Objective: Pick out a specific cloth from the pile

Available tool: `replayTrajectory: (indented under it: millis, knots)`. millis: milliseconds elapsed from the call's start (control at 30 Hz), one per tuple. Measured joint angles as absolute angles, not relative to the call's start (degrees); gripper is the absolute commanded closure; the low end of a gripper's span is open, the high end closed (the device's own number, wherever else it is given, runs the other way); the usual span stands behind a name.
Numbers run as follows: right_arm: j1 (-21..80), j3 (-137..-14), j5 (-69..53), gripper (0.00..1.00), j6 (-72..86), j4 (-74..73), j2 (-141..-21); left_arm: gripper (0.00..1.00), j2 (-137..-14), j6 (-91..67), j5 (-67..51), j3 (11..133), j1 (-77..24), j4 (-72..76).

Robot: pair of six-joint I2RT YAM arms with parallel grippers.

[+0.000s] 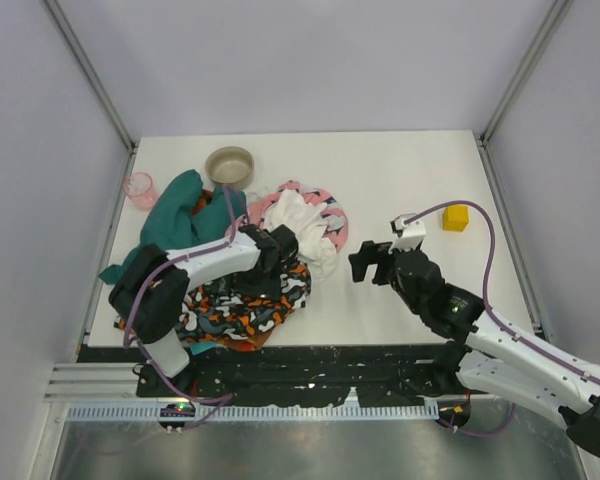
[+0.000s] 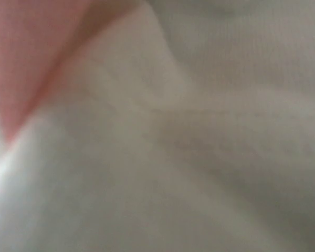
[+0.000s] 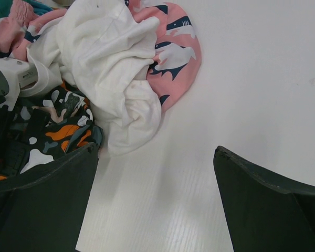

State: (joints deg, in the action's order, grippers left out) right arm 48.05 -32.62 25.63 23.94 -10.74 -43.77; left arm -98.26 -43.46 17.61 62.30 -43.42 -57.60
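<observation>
The pile lies at the table's left: a dark teal-green cloth, a white cloth, a pink-patterned cloth and an orange-black-white blotch cloth. The small bright turquoise-blue cloth shows a little at the pile's front edge, under the blotch cloth. My left gripper is down at the orange-black-white blotch cloth, beside the white cloth. The left wrist view is filled with blurred white fabric, so its fingers are hidden. My right gripper is open and empty above bare table just right of the pile. The right wrist view shows it facing the white cloth.
A grey bowl stands behind the pile. A pink cup is at the far left edge. A yellow block sits at the right. Frame posts stand at the back corners.
</observation>
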Motion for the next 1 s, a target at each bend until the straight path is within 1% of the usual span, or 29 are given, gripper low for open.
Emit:
replayTrajectory:
  millis: [67, 100, 133, 167, 233, 267, 300, 333, 500, 600, 733, 800, 900, 1000]
  knots:
    - [48.0, -32.6, 25.6, 0.05, 23.9, -10.7, -42.9, 0.01, -98.2, -43.5, 17.3, 61.2, -43.5, -56.6]
    - [48.0, -32.5, 25.6, 0.05, 23.9, -10.7, -42.2, 0.03, -97.9, -43.5, 16.9, 60.4, -43.5, -55.9]
    - [48.0, -32.4, 25.6, 0.05, 23.9, -10.7, -41.6, 0.14, -97.4, -43.7, 16.5, 59.7, -43.4, -55.2]
    - [48.0, -32.2, 25.7, 0.05, 23.9, -10.7, -40.6, 0.29, -97.1, -43.8, 16.5, 59.4, -43.4, -54.8]
    - [48.0, -31.8, 25.9, 0.05, 23.9, -10.6, -39.3, 0.5, -97.3, -44.7, 16.2, 59.2, -43.5, -54.2]
    - [48.0, -31.5, 26.2, 0.05, 23.9, -10.4, -38.7, 0.68, -97.6, -45.2, 15.2, 59.1, -43.5, -53.4]
    - [48.0, -31.2, 26.4, 0.05, 23.9, -10.3, -38.2, 0.94, -97.9, -45.8, 14.4, 59.1, -43.6, -52.6]
    - [47.9, -30.9, 26.6, 0.05, 23.9, -10.3, -37.7, 1.0, -98.1, -46.4, 13.9, 59.1, -43.7, -52.1]
    - [47.8, -30.3, 27.4, 0.05, 23.9, -10.9, -36.0, 1.0, -97.6, -46.9, 14.3, 58.8, -44.2, -51.4]
    - [47.8, -30.3, 27.2, 0.05, 23.7, -11.3, -35.2, 1.0, -93.4, -47.5, 15.4, 56.9, -44.5, -49.4]
    - [47.8, -29.4, 24.1, 0.05, 22.3, -11.0, -33.6, 1.0, -84.6, -47.5, 18.8, 53.6, -44.7, -47.4]
    - [47.8, -28.1, 20.9, 0.05, 21.7, -9.8, -32.6, 1.0, -77.8, -46.0, 22.0, 53.4, -44.7, -46.9]
    - [47.8, -25.0, 15.4, 0.05, 21.5, -6.6, -31.9, 1.0, -67.6, -43.0, 27.1, 54.2, -44.3, -45.3]
    - [47.8, -22.3, 8.0, 0.05, 21.8, -2.4, -32.9, 1.0, -60.6, -39.8, 31.1, 57.1, -42.9, -43.9]
